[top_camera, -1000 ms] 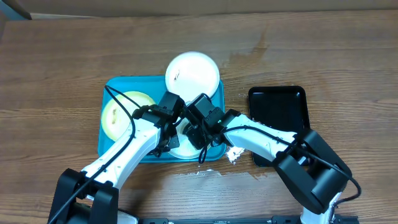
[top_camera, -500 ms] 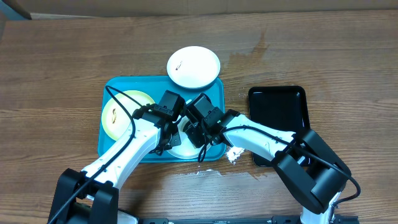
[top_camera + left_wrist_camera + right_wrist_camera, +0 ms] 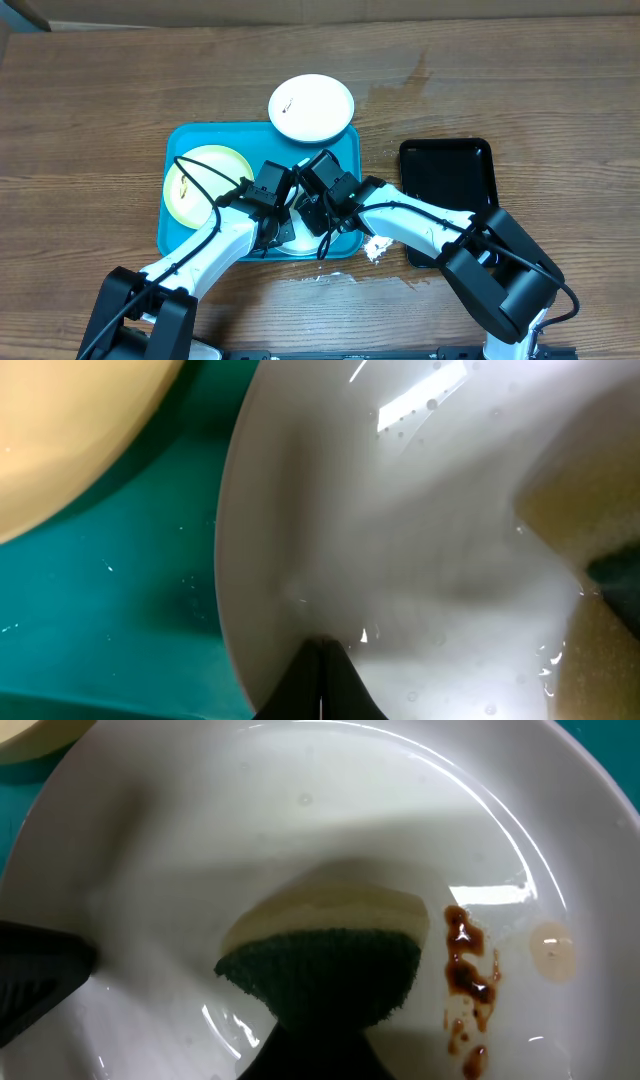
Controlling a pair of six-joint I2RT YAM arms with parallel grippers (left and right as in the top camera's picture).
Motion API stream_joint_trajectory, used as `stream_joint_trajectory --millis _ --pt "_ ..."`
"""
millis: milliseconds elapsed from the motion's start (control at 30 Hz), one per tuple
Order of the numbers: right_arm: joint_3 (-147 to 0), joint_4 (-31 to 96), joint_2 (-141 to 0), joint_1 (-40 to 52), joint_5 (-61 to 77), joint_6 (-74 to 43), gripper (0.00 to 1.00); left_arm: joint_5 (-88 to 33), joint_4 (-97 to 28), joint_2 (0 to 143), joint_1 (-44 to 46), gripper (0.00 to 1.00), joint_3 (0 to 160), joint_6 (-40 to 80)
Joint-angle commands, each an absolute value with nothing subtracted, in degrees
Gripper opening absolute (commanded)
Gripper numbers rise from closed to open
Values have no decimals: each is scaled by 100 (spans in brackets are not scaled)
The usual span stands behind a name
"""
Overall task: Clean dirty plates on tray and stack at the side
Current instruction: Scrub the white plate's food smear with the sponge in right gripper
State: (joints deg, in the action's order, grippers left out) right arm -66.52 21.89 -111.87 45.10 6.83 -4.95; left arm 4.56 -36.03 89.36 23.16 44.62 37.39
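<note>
Plate (image 3: 300,830) in the tray (image 3: 182,238) has a brown smear (image 3: 466,970). Right gripper (image 3: 312,1042) squeezes a sponge (image 3: 330,970) on it. Left gripper (image 3: 320,675), jaws together, touches it near the edge.

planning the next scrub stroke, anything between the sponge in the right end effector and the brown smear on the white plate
Nothing visible does. In the right wrist view the sponge rests on the white plate and the brown smear lies beside it, only bare wet plate between.
</note>
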Motion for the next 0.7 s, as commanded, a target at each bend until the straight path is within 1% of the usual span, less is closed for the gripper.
stream_joint_trajectory --millis 0,133,333,467,667 --pt "-6493 2244 -11502 4488 386 -626 4 513 -3597 8877 2316 4 4357 3745" --pt "-6493 2235 -11502 4486 386 -626 4 749 -3520 8949 2316 4 4316 3728" --pt "-6493 2226 -11502 4466 -51 -742 4 749 -3376 9419 2316 4 4313 3680" --pt "-6493 2215 -11513 4383 -38 -755 4 751 -3288 9695 2316 4 4316 3487" --pt "-6490 2036 -11655 4259 -38 -753 4 749 -3293 9706 2316 4 4316 3468"
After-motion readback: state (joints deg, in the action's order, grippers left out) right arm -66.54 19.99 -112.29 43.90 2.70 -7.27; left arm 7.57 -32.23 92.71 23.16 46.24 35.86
